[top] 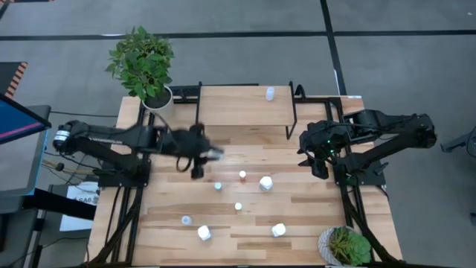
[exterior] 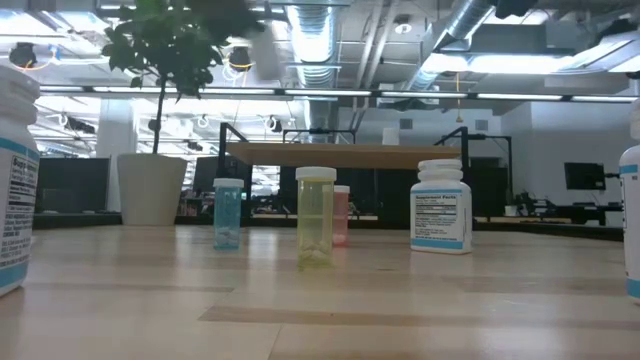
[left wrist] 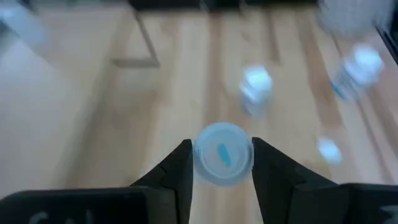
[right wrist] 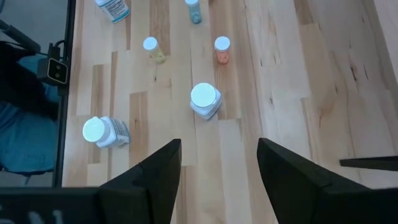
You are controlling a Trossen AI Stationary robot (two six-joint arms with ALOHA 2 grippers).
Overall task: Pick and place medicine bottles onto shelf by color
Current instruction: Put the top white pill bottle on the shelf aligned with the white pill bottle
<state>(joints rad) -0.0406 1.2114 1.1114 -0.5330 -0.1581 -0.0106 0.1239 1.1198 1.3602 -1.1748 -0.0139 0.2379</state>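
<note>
Left gripper point(left wrist: 221, 163) is clamped on a small bottle point(left wrist: 222, 154), apparently light-blue-capped though the wrist view is blurred, held above the table point(top: 312, 216) just short of the shelf point(top: 242, 104). Right gripper point(right wrist: 219, 165) waits with fingers apart, a white-capped bottle point(right wrist: 204, 99) just ahead of it.

You see the left wrist view smeared throughout: the bottles point(left wrist: 256, 87) on the bench point(left wrist: 93, 112) lack readable labels. In the low view, two bottles point(exterior: 15, 180) are cut off by the side edges.
</note>
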